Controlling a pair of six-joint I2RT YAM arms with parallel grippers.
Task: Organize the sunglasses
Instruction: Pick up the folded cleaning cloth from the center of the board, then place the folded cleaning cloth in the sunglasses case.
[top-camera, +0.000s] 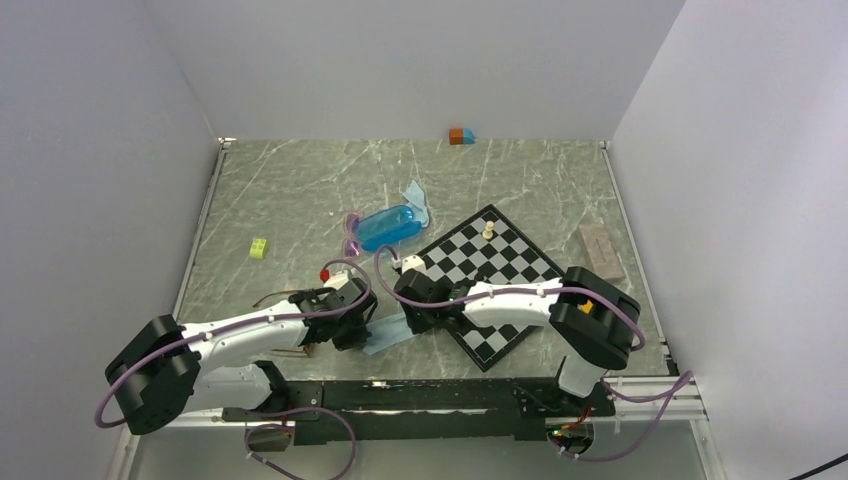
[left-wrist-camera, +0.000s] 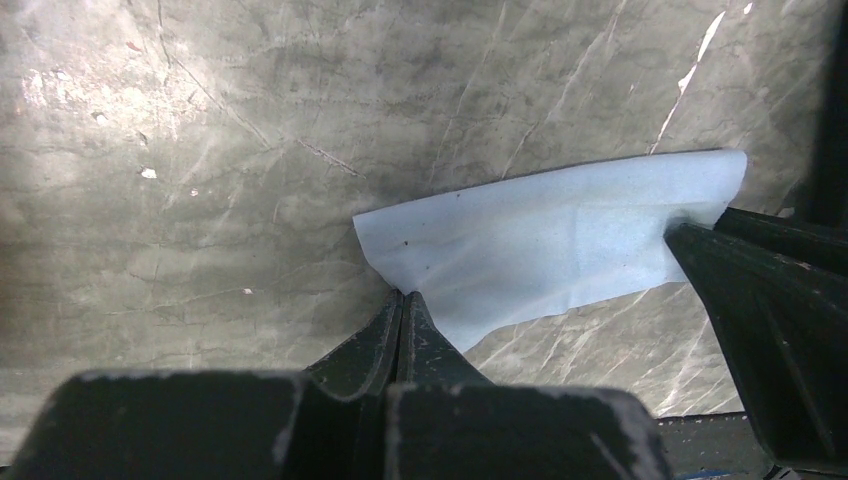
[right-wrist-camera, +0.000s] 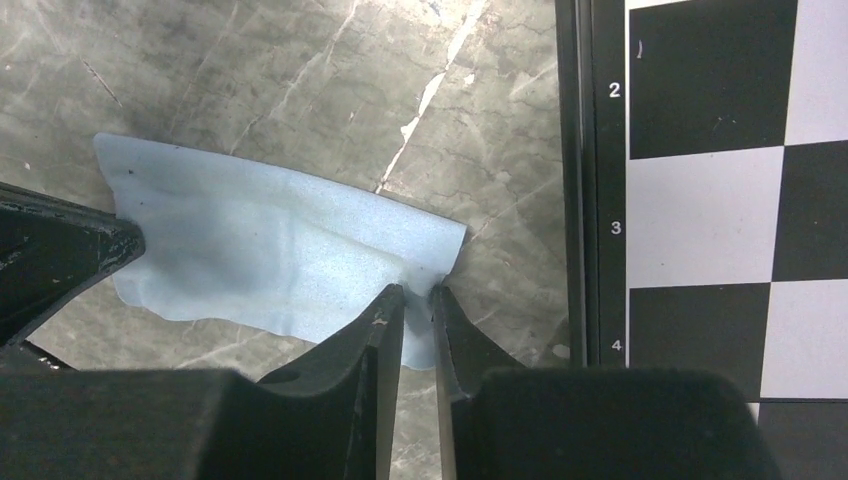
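A light-blue cloth (top-camera: 385, 336) lies low over the table between my two grippers. My left gripper (left-wrist-camera: 402, 294) is shut on its one corner. My right gripper (right-wrist-camera: 413, 291) is closing on the opposite corner, with cloth (right-wrist-camera: 280, 250) between the fingers. In the top view the left gripper (top-camera: 347, 322) and right gripper (top-camera: 414, 316) face each other. The small purple sunglasses (top-camera: 352, 236) lie beside the blue case (top-camera: 390, 227). The thin brown sunglasses (top-camera: 272, 297) lie by the left arm, partly hidden by it.
A chessboard (top-camera: 500, 275) (right-wrist-camera: 700, 200) lies right of the cloth, its edge close to my right gripper, with a chess piece (top-camera: 488, 230) on it. A yellow-green brick (top-camera: 259, 248), a brown brick (top-camera: 601, 250) and blocks (top-camera: 461, 136) lie about.
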